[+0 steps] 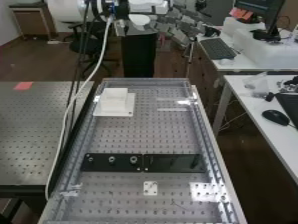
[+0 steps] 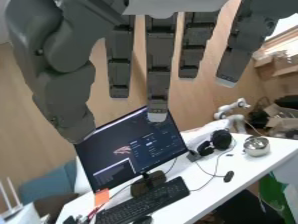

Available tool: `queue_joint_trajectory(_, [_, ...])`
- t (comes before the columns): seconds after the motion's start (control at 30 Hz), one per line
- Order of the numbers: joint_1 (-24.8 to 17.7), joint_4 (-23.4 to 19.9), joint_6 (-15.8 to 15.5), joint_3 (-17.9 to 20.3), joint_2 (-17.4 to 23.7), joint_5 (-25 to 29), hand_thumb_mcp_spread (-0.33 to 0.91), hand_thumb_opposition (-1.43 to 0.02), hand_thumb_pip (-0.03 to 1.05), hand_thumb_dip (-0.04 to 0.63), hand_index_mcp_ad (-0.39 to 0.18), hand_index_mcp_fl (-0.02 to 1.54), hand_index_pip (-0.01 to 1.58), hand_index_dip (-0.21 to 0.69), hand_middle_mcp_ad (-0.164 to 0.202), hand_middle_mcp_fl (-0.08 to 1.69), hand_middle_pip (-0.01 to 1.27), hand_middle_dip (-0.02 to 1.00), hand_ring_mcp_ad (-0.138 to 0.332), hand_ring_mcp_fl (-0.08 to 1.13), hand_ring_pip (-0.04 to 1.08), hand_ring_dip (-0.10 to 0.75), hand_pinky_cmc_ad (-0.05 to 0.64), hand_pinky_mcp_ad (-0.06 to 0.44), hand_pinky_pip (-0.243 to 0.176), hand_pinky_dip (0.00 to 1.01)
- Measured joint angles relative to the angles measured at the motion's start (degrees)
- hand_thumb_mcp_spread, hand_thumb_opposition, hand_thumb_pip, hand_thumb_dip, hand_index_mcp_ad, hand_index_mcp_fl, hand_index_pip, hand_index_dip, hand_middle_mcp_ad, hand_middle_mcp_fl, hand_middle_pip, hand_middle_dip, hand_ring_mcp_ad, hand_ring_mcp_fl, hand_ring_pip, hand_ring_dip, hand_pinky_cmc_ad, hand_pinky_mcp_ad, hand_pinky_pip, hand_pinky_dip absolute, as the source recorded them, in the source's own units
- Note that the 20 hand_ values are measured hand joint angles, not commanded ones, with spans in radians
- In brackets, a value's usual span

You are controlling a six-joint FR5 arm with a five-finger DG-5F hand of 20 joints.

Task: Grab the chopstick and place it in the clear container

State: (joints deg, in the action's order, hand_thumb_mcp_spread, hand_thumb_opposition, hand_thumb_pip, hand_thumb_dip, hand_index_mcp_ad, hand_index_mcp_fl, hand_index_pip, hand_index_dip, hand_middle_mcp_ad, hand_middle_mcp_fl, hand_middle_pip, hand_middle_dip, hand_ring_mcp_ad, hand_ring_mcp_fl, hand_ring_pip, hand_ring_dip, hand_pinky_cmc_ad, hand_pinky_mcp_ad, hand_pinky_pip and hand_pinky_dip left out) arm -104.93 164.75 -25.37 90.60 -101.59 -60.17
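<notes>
- Hand [image 1: 183, 24]: nearest your wrist camera, fingers straight and held apart, thumb clear of them; in the high view it is beyond the bench's far end, raised.
- Slim pale strip [image 1: 172, 109]: lies crosswise to the bench's length, far part, high view's right half. You can't tell whether it is the chopstick or glare, nor which end is the tip.
- White block [image 1: 114, 99]: left of the strip, well apart, upright on a flat white plate [image 1: 105, 111].
- Dark plates [image 1: 113, 162]: end to end across the bench, nearer you, round fittings on the left one.
- Small holed plate [image 1: 150, 188]: nearer still, flat.
- White cable [image 1: 88, 87]: droops from the arm [image 1: 64, 10] across the bench's left edge; mind it on that side.
- Wrist view: monitor [image 2: 133, 150], keyboard [image 2: 143, 202] and headphones [image 2: 214, 143] on a white desk [image 2: 226, 175].
</notes>
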Motion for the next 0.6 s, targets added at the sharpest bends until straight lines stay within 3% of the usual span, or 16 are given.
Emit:
queue_joint_trajectory(0.23, [5.39,1.02,-6.29,0.28,0.91,-10.41,0.30,-0.77,0.61,0.206,-0.171,0.55,0.21,0.054,0.037,0.64,0.11,0.43,0.084,0.13,0.16,0.260,0.358,0.295,-0.120,0.67])
queue_joint_trajectory(0.4, [7.70,2.78,-11.54,0.65,1.62,-13.68,0.28,-0.77,0.61,0.206,-0.169,0.56,0.20,0.038,0.037,0.62,0.11,0.43,0.084,0.13,0.16,0.260,0.354,0.305,-0.124,0.65])
queue_joint_trajectory(0.6, [9.98,4.52,-12.85,0.95,2.29,-17.35,0.27,-0.77,0.60,0.188,-0.185,0.55,0.14,0.037,0.035,0.56,0.11,0.43,0.086,0.13,0.14,0.267,0.358,0.314,-0.124,0.64])
